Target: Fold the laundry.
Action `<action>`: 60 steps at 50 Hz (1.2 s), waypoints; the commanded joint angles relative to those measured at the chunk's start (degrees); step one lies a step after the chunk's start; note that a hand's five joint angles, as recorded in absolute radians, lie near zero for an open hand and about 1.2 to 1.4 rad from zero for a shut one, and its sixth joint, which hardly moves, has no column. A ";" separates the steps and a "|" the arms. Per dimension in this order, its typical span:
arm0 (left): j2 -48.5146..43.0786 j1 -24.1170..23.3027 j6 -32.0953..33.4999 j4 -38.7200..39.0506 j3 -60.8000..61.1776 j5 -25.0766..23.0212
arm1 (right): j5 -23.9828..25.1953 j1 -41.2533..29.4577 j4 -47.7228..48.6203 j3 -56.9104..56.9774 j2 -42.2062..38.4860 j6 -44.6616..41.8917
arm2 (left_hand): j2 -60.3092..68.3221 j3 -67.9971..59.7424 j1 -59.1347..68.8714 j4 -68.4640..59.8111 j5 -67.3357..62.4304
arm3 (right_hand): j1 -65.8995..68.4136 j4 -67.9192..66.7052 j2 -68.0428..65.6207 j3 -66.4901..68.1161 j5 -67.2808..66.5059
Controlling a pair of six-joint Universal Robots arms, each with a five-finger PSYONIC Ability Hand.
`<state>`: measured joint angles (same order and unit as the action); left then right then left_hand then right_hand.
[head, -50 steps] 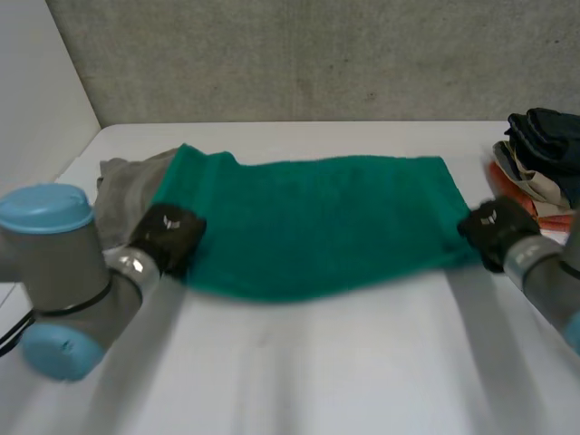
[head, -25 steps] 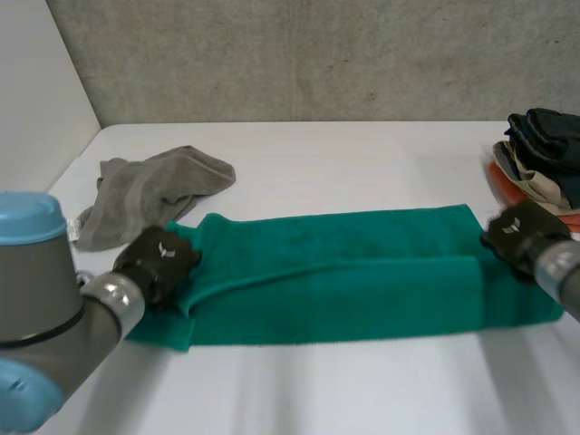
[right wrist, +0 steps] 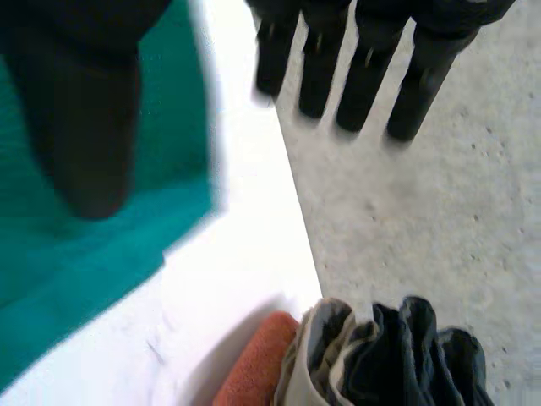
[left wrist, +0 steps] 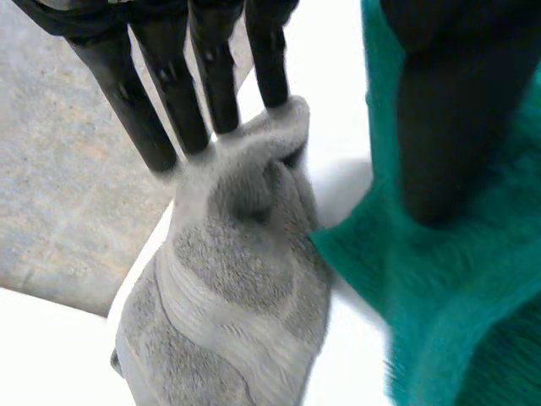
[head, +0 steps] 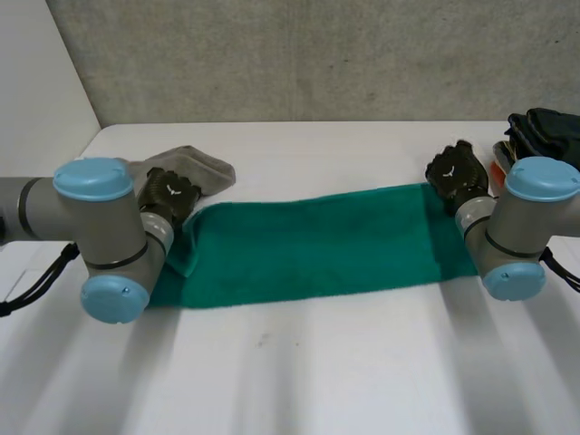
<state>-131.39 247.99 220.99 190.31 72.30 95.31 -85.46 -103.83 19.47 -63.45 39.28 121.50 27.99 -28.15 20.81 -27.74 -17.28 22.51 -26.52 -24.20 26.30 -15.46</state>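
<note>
Green towel (head: 308,245) lies as a long folded strip across the middle of the white table (head: 317,372). Wide bare table lies in front of its near edge, and a narrower bare band runs behind its far edge up to the grey wall (head: 317,54). At its left end a crumpled grey cloth (head: 195,168) lies just beside it. Off its right end, across a gap, sits a pile of clothes (head: 544,136).

The left hand (head: 170,195) is at the towel's far left corner. Its fingers (left wrist: 213,76) are straight and spread with their tips above the grey cloth, the thumb over the green towel, pinching nothing. The right hand (head: 458,172) is at the far right corner, its fingers (right wrist: 363,80) straight and apart, gripping nothing.
</note>
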 commanded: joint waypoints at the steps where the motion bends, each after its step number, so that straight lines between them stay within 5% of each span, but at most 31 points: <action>1: 0.25 -1.90 -1.09 0.77 -2.87 -2.32 | -5.69 -0.58 0.57 1.31 0.18 2.42 | -17.99 18.15 -10.81 17.74 17.28 | -12.51 16.52 14.20 -16.30 15.46; 11: 14.30 -0.76 -1.70 -0.02 6.00 -2.67 | -2.89 0.64 -2.76 -10.18 15.19 13.31 | -17.99 18.15 -10.81 17.74 17.28 | -12.51 16.52 14.20 -16.30 15.46; 16: 20.37 0.20 -1.79 0.07 16.53 -6.70 | 0.81 2.66 -9.35 -15.82 20.13 14.29 | -17.99 18.15 -10.81 17.74 17.28 | -12.51 16.52 14.20 -16.30 15.46; 28: 11.17 7.76 -1.79 3.75 19.03 -16.64 | 5.30 5.65 -14.20 -25.50 23.12 14.47 | -14.59 14.75 -7.40 14.33 13.87 | -12.51 16.52 14.20 -16.30 15.46; 38: -0.71 9.08 -2.23 4.72 5.15 -15.94 | 5.04 5.57 -13.67 -26.46 23.12 14.55 | -5.01 5.17 2.18 4.75 4.29 | -12.51 16.52 14.20 -16.30 15.46; 43: -2.91 11.37 -4.59 6.48 -3.73 -8.06 | 4.68 5.65 -10.86 -27.60 23.30 14.73 | 5.28 -5.12 12.47 -5.54 -6.00 | -12.51 16.52 14.20 -16.30 15.46; 51: 2.78 6.82 -9.26 6.13 0.28 -6.27 | 4.77 6.79 -10.68 -28.05 24.09 14.91 | -7.50 7.66 -0.32 7.25 6.79 | -12.51 16.52 14.20 -16.30 15.46; 60: 11.32 4.52 -9.26 7.10 12.51 -6.54 | 5.12 11.01 -12.43 -26.99 24.09 14.11 | -8.02 8.18 -0.84 7.77 7.31 | -5.89 9.90 7.57 -9.67 8.84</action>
<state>-125.35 253.60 211.69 196.97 78.10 89.23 -80.58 -95.01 8.51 -91.27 63.40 136.09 19.97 -19.96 20.50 -19.52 -9.18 12.93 -12.23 -12.40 12.15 -2.64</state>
